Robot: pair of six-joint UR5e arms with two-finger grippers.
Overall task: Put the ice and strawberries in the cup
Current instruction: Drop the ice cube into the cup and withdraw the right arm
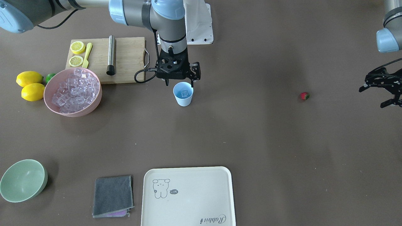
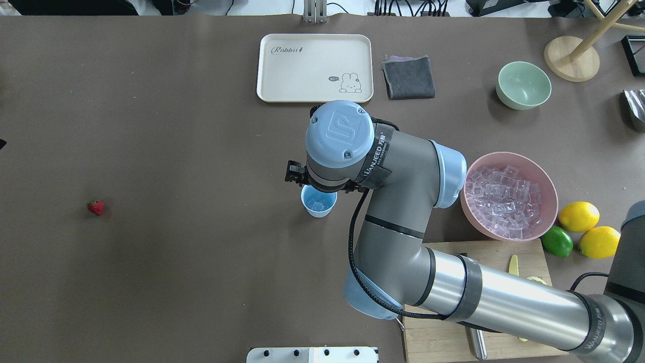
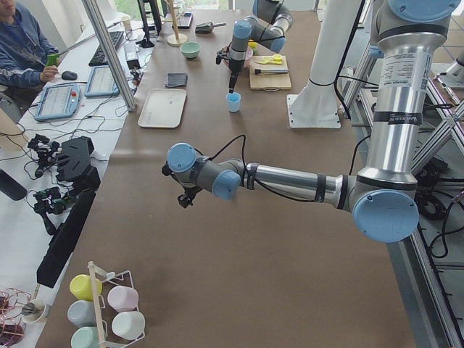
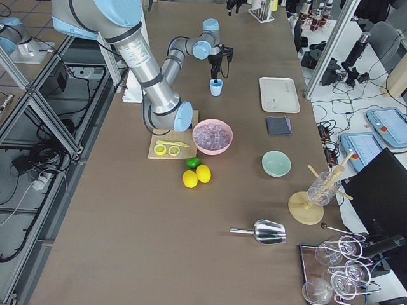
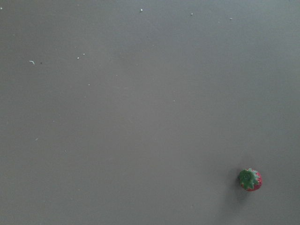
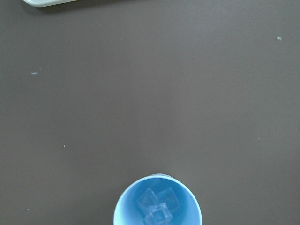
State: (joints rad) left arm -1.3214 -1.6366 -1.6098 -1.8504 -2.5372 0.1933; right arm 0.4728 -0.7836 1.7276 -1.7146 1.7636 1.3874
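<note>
- right gripper (image 1: 179,82) hangs just over the far rim of the cup (image 1: 183,101), fingers spread wide to either side, nothing between them.
- left gripper (image 1: 372,98) is out toward my left end of the surface (image 1: 251,131), also spread open and empty.
- ice (image 6: 157,208): a few clear cubes lie in the bottom of the cup, which stands upright near the middle of the surface. many more fill the pink bowl (image 1: 78,113) on my right side.
- strawberry (image 1: 304,96) lies alone on the bare surface between the cup and my left gripper, well apart from the cup and much nearer the left gripper.
- i judge putting ice in the cup with my right arm to be the step in hand. for the strawberry, my left arm is the nearer one, so the pick falls to it.
- in my left wrist view the strawberry sits low and right of centre, so the gripper is not over it yet. it has to shift that way before coming down.
- its green cap faces the camera with the red body partly beneath, so it seems tilted. it is too small for me to tell which way its long axis runs.
- being tiny and rounded, it could roll off if one finger touches first.
</note>
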